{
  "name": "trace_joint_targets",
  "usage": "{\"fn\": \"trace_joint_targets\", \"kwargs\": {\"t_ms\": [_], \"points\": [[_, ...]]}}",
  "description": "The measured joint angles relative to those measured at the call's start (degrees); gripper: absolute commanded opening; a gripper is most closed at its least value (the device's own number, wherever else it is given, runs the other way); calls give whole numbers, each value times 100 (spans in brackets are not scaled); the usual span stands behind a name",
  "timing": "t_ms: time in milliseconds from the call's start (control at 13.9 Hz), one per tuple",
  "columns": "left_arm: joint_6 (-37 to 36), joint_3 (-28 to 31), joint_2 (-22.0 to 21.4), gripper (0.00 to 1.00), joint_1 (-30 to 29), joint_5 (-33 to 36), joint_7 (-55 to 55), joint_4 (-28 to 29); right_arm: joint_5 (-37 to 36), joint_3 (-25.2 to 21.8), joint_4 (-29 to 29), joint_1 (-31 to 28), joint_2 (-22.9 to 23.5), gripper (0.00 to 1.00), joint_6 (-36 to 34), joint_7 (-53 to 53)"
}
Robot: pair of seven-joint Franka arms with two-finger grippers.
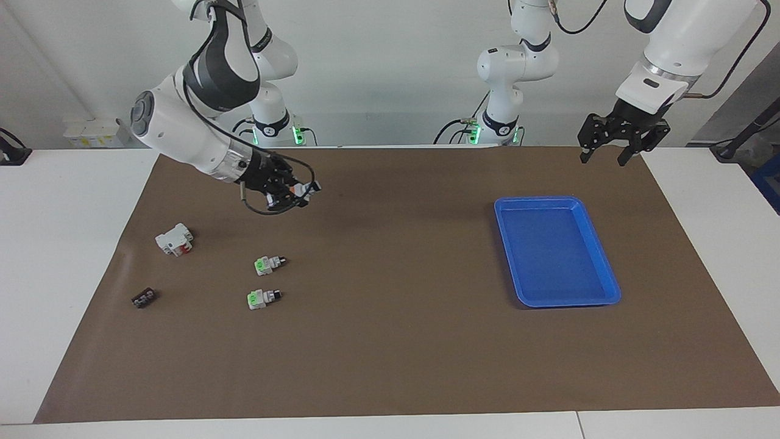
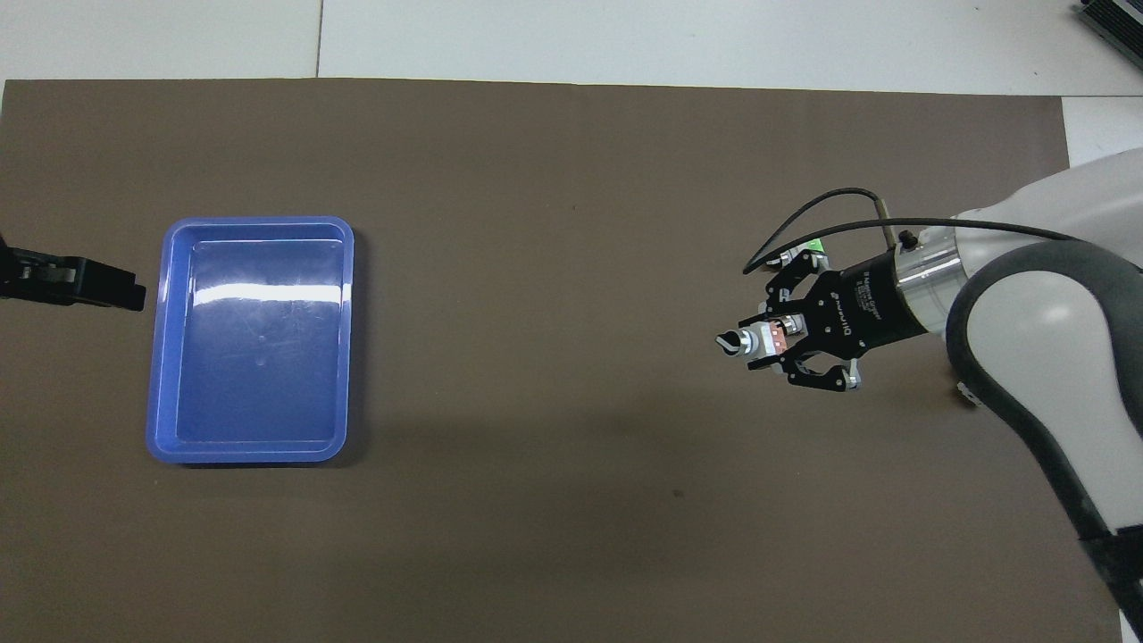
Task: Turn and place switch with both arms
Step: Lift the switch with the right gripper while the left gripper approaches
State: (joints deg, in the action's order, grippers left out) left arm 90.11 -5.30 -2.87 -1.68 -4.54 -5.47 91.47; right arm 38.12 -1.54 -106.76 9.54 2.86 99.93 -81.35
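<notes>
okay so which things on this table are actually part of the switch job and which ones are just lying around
Part of the job:
- small white-grey switch with orange end, held up over the mat by the right tool
- left tool, waiting near the blue plastic tray

Just lying about:
- two green-ended switches
- white block with red part
- small dark part

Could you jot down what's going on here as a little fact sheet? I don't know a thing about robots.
Right gripper: shut on the switch, raised over the brown mat
Left gripper: waiting in the air by the left arm's end of the table, holding nothing
Blue tray: nothing in it
Green-ended switches: two, lying on the mat
White block with red part: on the mat, toward the right arm's end
Small dark part: on the mat, farthest from the robots
</notes>
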Motion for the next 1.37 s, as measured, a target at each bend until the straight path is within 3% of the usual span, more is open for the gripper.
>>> {"fn": "trace_joint_targets", "kwargs": {"t_ms": [288, 648, 1081, 1369], "points": [[-8, -27, -7, 81, 1, -1195, 493, -2, 838, 356, 289, 502, 19, 0, 278, -961], [-20, -394, -19, 78, 10, -2308, 2182, -5, 1274, 395, 391, 1569, 167, 0, 1739, -1675], [-36, -699, -40, 74, 63, -2810, 4659, 28, 1274, 358, 474, 1706, 199, 0, 1711, -1861], [559, -732, -157, 54, 395, -3038, 5415, 448, 1274, 341, 475, 1705, 207, 0, 1711, -1861]]}}
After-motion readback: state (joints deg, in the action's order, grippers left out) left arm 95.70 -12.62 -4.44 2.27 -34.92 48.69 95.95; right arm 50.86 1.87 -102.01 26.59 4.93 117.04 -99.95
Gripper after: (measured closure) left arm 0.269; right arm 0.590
